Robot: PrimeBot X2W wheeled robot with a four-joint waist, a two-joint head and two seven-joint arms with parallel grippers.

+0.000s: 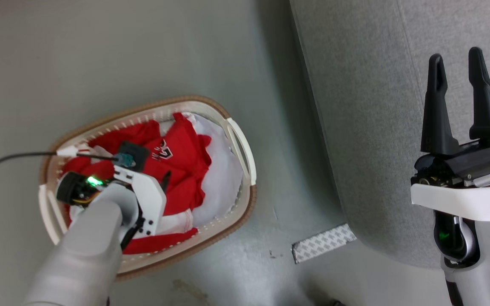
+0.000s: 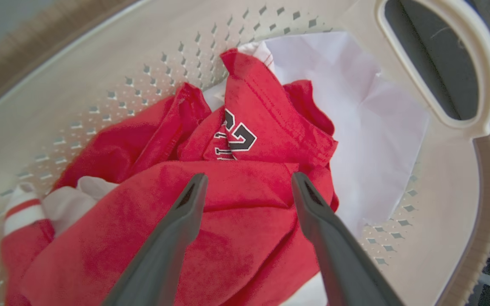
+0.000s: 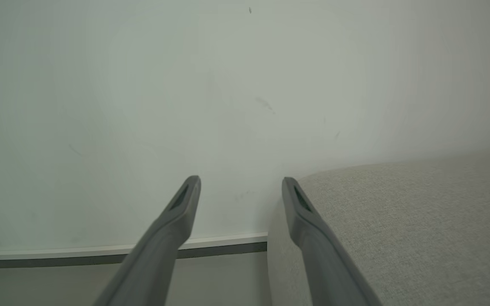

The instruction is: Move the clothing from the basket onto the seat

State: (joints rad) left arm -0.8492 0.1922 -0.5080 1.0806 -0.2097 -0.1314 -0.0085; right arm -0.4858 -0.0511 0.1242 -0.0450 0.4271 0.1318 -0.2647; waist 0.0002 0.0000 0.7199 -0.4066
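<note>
**One printed mark, only partly legible**

The only print is on the clothing (image 2: 245, 221), on a red fold near the top of the heap in the basket (image 2: 100, 63); it is an emblem (image 2: 234, 137) of blocky black characters edged in white; creases hide part of it; the visible shapes could be a G or digits, and I cannot tell which; in the head view the same mark is too small to read.
</note>
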